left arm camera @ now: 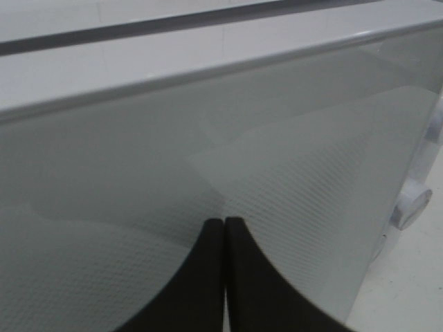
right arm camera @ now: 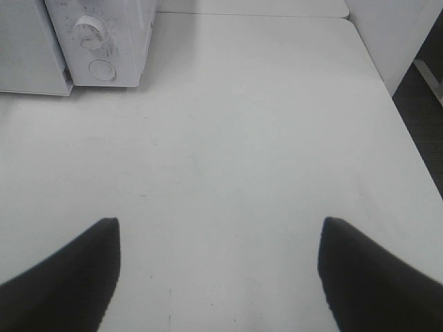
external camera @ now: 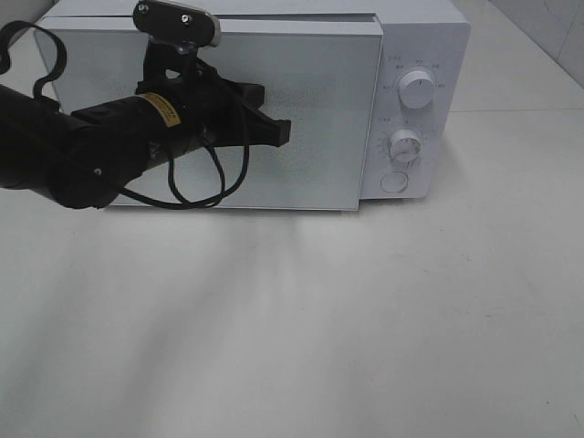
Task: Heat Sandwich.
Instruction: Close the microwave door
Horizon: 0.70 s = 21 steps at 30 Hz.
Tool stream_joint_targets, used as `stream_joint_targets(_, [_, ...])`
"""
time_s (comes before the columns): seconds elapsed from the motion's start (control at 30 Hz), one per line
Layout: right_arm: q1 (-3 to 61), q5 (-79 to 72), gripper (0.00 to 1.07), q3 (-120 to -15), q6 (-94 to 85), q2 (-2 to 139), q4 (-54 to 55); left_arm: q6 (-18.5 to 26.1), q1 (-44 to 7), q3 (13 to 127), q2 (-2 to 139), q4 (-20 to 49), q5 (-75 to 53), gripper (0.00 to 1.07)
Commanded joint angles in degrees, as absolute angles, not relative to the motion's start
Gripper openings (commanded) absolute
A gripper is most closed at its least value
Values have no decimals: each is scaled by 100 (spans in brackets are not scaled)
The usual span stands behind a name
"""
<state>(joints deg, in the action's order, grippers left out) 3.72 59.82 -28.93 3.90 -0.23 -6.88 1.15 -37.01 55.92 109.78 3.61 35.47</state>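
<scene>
The white microwave (external camera: pixel 415 36) stands at the back of the table with its frosted door (external camera: pixel 310 173) slightly ajar. My left gripper (external camera: pixel 285 130) is shut, its tips against or just off the door's middle. In the left wrist view the two black fingers (left arm camera: pixel 239 263) sit pressed together at the door glass (left arm camera: pixel 291 145). My right gripper (right arm camera: pixel 219 223) is open over bare table with nothing between its fingers; it is outside the exterior high view. The sandwich is out of view.
On the microwave's right panel are two round knobs (external camera: pixel 418 89) (external camera: pixel 404 144) and a round button (external camera: pixel 394 182). The white table (external camera: pixel 319 319) stretches in front. In the right wrist view the microwave corner (right arm camera: pixel 104 41) shows, and the table edge (right arm camera: pixel 408 131) drops off.
</scene>
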Motion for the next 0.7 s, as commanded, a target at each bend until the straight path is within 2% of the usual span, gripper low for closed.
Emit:
stream_joint_targets(0.03, [327, 5947, 76, -2888, 344, -178, -676, 115, -3862, 5884, 11133, 435, 3524, 0])
stream_joint_targets(0.23, [327, 5947, 76, -2888, 344, -178, -676, 109, -4034, 6446, 11465, 458, 3277, 0])
stream_joint_targets(0.7, [327, 5947, 76, -2888, 344, -178, -676, 115, -4011, 7374, 11940, 596, 2922, 0])
